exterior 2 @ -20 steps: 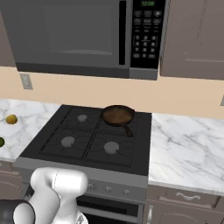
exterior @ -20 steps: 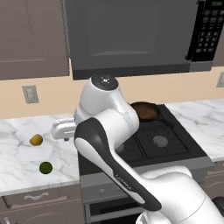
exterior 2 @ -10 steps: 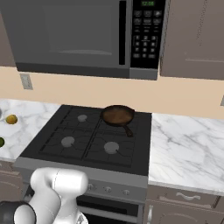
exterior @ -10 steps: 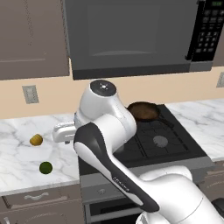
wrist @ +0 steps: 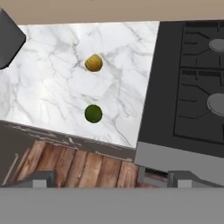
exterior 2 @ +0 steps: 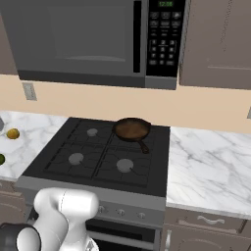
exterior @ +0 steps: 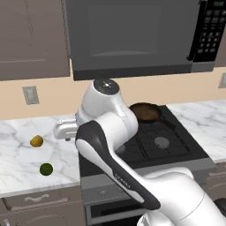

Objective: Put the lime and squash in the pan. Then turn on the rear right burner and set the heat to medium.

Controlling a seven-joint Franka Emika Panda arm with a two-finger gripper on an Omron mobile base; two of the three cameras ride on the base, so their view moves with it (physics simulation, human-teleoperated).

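left base view: squash (exterior: 36,141) and lime (exterior: 46,169) on the marble counter (exterior: 26,161) left of the stove (exterior: 150,145), apart from each other, lime nearer the front edge. pan (exterior: 145,112) on the rear right burner, handle toward the front right. white arm bent over the stove's left edge, hand reaching out above the counter toward the squash.

right base view: pan (exterior 2: 131,129) over the rear right burner, handle pointing to the front. squash (exterior 2: 12,133) and lime (exterior 2: 1,159) at the far left on the counter.

hand view: gripper (wrist: 109,178) released, tips spread wide, holding nothing, above the counter's front edge. lime (wrist: 93,113) ahead, squash (wrist: 93,63) beyond it.
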